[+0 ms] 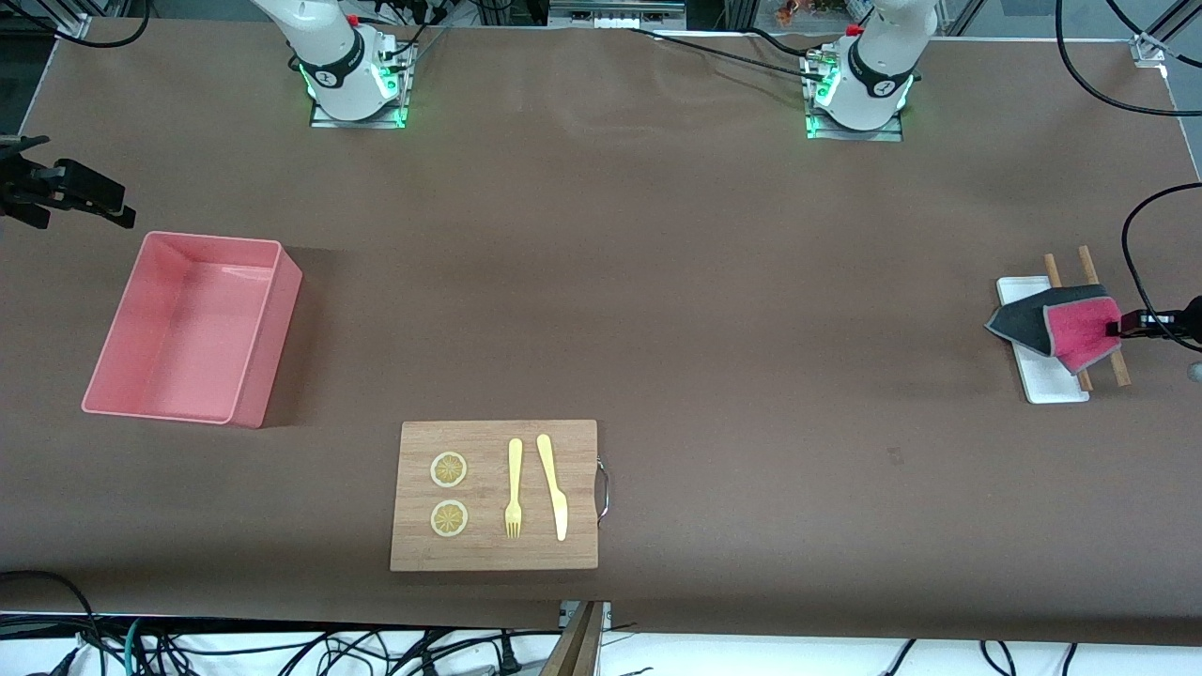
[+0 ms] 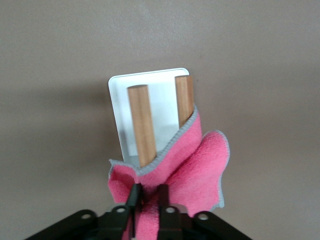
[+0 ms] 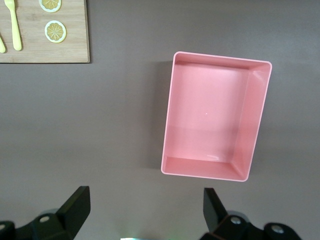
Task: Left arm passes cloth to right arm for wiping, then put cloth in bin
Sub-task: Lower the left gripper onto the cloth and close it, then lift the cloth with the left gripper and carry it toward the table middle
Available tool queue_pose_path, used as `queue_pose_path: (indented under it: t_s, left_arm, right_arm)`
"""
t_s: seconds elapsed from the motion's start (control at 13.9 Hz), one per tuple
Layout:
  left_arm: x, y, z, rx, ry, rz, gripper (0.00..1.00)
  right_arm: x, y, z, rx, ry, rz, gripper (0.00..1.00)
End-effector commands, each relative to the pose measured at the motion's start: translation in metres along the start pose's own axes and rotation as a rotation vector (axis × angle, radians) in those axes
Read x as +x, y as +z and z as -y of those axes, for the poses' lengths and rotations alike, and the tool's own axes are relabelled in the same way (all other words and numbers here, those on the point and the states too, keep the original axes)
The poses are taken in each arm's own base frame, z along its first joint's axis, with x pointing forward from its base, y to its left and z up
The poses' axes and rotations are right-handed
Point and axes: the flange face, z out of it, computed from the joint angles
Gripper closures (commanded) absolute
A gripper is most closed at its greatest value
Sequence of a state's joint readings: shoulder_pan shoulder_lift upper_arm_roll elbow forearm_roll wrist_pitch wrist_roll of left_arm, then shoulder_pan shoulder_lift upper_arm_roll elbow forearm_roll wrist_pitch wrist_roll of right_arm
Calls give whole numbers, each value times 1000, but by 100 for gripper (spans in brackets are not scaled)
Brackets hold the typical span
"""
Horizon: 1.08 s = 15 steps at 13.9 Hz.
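The cloth (image 1: 1066,327), pink with a grey back and edging, hangs in the air above two wooden rods (image 1: 1061,272) that lie across a small white tray (image 1: 1052,385) at the left arm's end of the table. My left gripper (image 1: 1122,327) is shut on a fold of the cloth (image 2: 195,165), its fingers (image 2: 133,197) pinching the pink fabric. The pink bin (image 1: 192,329) stands at the right arm's end, with nothing in it (image 3: 215,120). My right gripper (image 1: 66,192) hangs open over bare table beside the bin, fingers (image 3: 75,207) wide apart and holding nothing.
A wooden board (image 1: 495,496) with a metal handle lies near the front edge. It carries two lemon slices (image 1: 449,493), a yellow fork (image 1: 514,488) and a yellow knife (image 1: 554,486). Cables run along the table's edges.
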<state>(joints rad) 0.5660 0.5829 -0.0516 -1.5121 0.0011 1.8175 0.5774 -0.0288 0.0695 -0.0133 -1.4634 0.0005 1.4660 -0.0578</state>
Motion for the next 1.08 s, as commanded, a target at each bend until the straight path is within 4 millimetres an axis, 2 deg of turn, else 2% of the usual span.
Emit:
queue_pose_path:
  t_s: [0.0, 0.07, 0.14, 0.36, 0.43, 0.58, 0.86, 0.94, 1.01]
  left_arm:
    - [-4, -5, 7, 1, 21, 4, 83]
    - [-4, -4, 7, -3, 19, 5, 75]
    - [-4, -3, 7, -5, 19, 5, 74]
    - [-4, -3, 7, -5, 19, 5, 89]
    - [-4, -3, 7, -5, 19, 5, 93]
    - [-4, -3, 7, -7, 18, 4, 99]
    - [-1, -3, 4, -4, 21, 4, 100]
    - [-2, -4, 4, -3, 21, 3, 100]
    - [0, -9, 1, 1, 22, -3, 100]
  right_arm:
    - [2, -4, -1, 2, -12, -9, 0]
    - [2, -4, -1, 2, -11, -9, 0]
    - [2, -4, -2, 3, -9, -9, 0]
    - [3, -2, -1, 3, -12, -6, 0]
    - [9, 7, -3, -1, -12, 11, 0]
    - [10, 9, -3, -1, -12, 16, 0]
    - [16, 18, -4, 5, -7, 23, 0]
    - [27, 42, -3, 9, -6, 69, 0]
    - [29, 44, -3, 10, -9, 71, 0]
